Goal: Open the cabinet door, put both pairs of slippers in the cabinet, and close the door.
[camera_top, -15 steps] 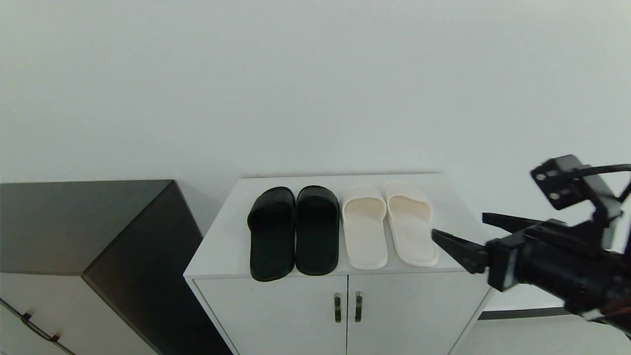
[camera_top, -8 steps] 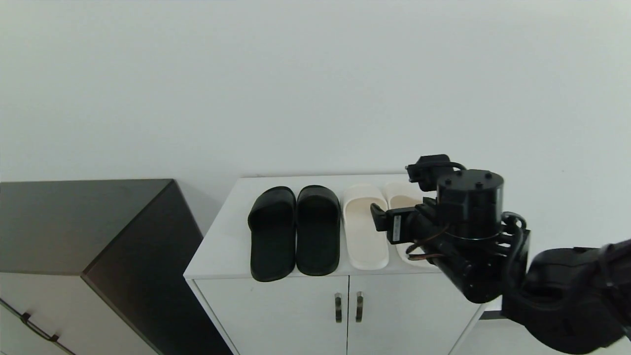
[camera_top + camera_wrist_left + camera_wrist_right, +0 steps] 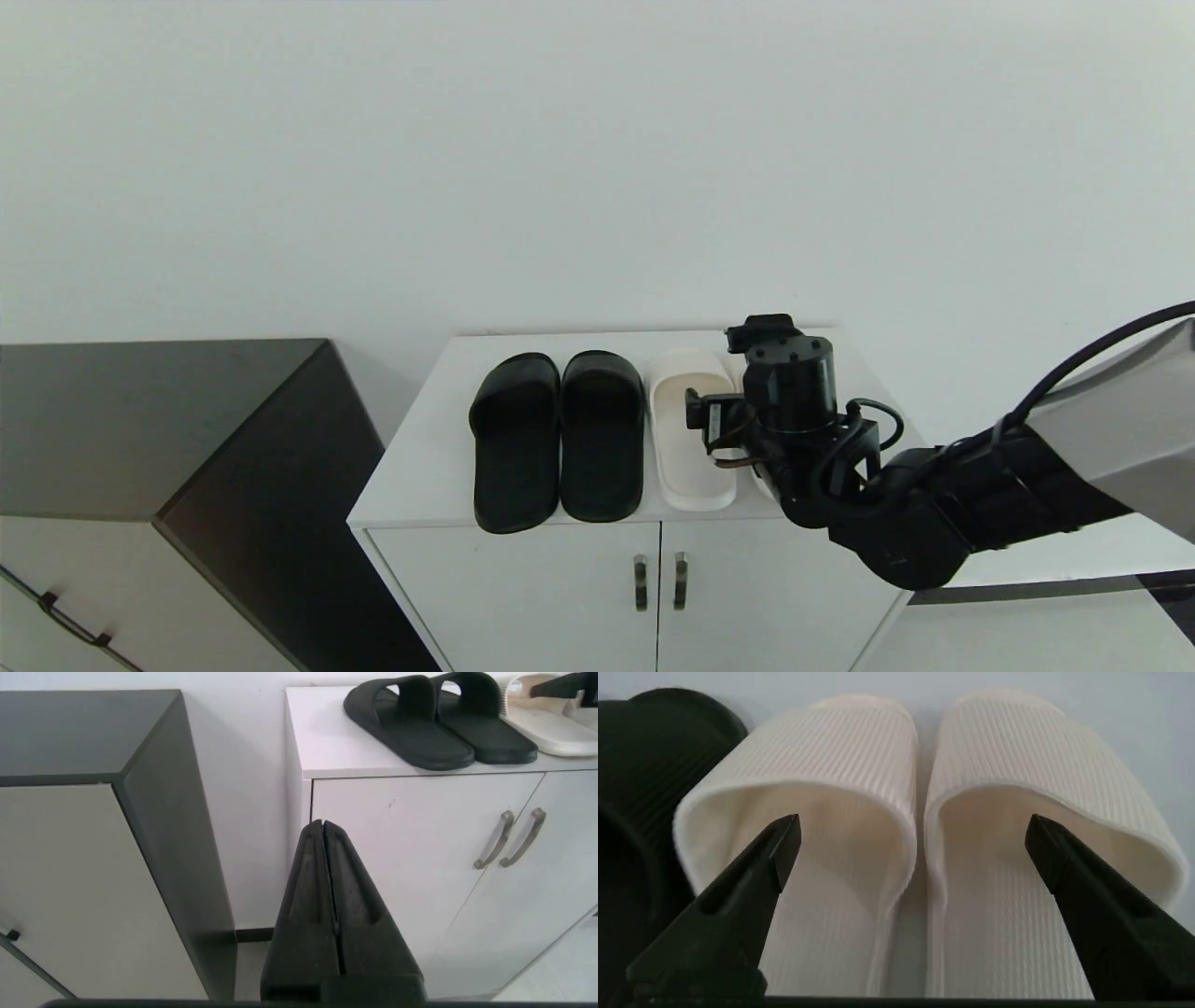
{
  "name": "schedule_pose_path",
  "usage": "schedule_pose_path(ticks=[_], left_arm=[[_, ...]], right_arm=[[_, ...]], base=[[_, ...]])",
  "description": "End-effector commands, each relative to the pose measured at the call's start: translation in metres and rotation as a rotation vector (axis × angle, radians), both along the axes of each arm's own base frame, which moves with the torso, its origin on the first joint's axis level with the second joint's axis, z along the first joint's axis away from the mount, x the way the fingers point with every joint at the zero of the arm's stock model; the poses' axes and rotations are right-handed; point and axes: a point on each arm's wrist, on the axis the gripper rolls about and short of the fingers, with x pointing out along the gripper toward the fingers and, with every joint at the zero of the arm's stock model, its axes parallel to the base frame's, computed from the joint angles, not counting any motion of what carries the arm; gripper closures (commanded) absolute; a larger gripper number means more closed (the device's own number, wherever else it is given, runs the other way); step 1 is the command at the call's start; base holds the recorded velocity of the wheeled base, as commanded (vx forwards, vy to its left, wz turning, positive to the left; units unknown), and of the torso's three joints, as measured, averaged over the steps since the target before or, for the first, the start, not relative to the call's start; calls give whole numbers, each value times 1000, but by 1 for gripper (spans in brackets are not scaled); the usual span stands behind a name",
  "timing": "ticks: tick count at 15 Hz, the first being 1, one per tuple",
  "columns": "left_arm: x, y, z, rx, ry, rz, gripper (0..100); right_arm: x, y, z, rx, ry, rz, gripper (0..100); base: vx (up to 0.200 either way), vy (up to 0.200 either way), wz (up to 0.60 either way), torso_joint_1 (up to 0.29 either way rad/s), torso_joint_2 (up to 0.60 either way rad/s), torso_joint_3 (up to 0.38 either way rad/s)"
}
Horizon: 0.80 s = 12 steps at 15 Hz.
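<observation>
The cabinet [image 3: 420,457] doors [image 3: 523,597] are sitting shut. Both pairs of slippers are lying side by side on the cabinet's top, the black pair [image 3: 515,439] on the left and the cream pair [image 3: 691,448] on the right. The right gripper [image 3: 913,831] is hovering over the cream pair with its fingers spread wide, one fingertip above each slipper, holding nothing. The step in hand is probably grasping this pair. Next, the gripper needs lowering and closing to pinch both slippers together. The left gripper [image 3: 322,835] is hanging low before the cabinet's left corner, fingers pressed together and empty.
</observation>
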Motion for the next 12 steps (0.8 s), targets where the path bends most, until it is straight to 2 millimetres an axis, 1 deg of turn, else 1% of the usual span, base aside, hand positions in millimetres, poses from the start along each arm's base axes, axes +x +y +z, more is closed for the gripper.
schedule_pose_path(ticks=[1, 2, 3, 4, 5, 10, 12], left_arm=[[0, 0, 0, -1, 0, 0, 100], [0, 0, 0, -1, 0, 0, 100], [0, 0, 0, -1, 0, -2, 100], [0, 0, 0, -1, 0, 0, 100], [0, 0, 0, -1, 0, -2, 100], [0, 0, 0, 2, 0, -5, 100], [0, 0, 0, -1, 0, -5, 100]], right_arm=[[21, 4, -14, -5, 7, -24, 0], [27, 3, -15, -2, 4, -34, 0], [39, 1, -20, 1, 2, -52, 0], [44, 0, -21, 4, 0, -55, 0], [45, 1, -20, 10, -3, -46, 100], [47, 2, -14, -24, -23, -31, 100], [42, 0, -3, -25, -40, -33, 100]], base=[[0, 0, 0, 0, 0, 0], [0, 0, 0, 0, 0, 0], [0, 0, 0, 0, 0, 0], [0, 0, 0, 0, 0, 0], [0, 0, 0, 0, 0, 0], [0, 0, 0, 0, 0, 0], [0, 0, 0, 0, 0, 0]])
